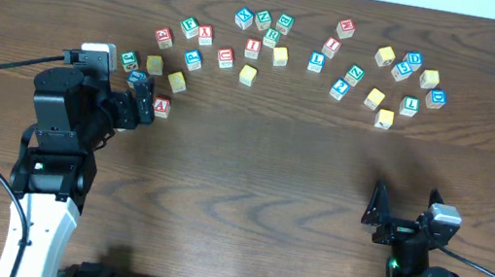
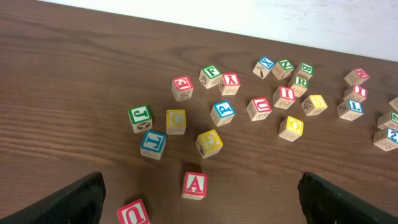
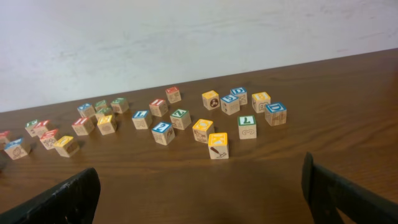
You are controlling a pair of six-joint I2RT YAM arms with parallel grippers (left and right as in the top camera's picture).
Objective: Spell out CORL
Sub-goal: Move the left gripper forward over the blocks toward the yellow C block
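Observation:
Wooden letter cubes lie scattered across the far part of the table. In the left wrist view a yellow cube (image 2: 176, 120) whose letter looks like C sits at left, and a yellow cube (image 2: 291, 127) with a round letter like O lies right of middle. The green R cube (image 2: 300, 81) and a blue X cube (image 2: 350, 109) lie further back. My left gripper (image 2: 200, 202) is open just short of the left cluster (image 1: 142, 98), with a red A cube (image 2: 194, 185) between its fingers, untouched. My right gripper (image 1: 403, 213) stands open and empty near the front right.
A red U cube (image 2: 134, 213) lies by my left finger. Green J (image 2: 140, 117) and blue I (image 2: 152, 143) cubes lie left of the yellow one. A second cluster (image 1: 403, 83) with a green L (image 1: 410, 106) lies far right. Bare table (image 1: 261, 180) lies between the arms.

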